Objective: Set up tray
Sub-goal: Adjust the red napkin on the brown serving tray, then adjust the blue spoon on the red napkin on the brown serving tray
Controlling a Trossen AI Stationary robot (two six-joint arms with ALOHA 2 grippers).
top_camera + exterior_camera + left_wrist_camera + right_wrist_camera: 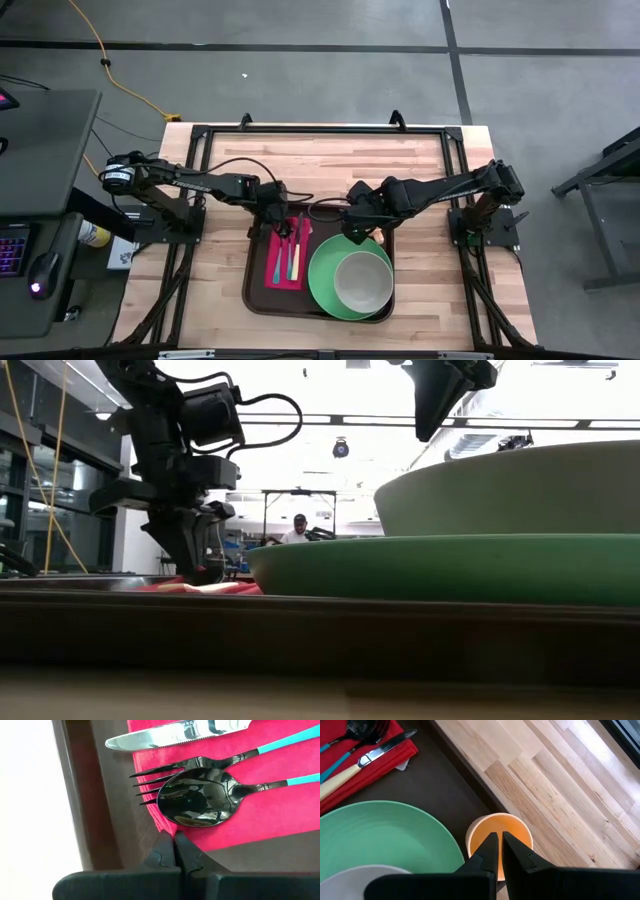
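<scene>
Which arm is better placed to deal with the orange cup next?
The right. The right gripper hangs directly over the orange cup at the tray's far edge, while the left gripper is over the red napkin.

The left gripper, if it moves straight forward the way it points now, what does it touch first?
Probably the red napkin: the left gripper, fingers shut, sits at its near edge on the tray. Just beyond lies the black spoon. Depth is unclear; it may already touch the cloth.
</scene>
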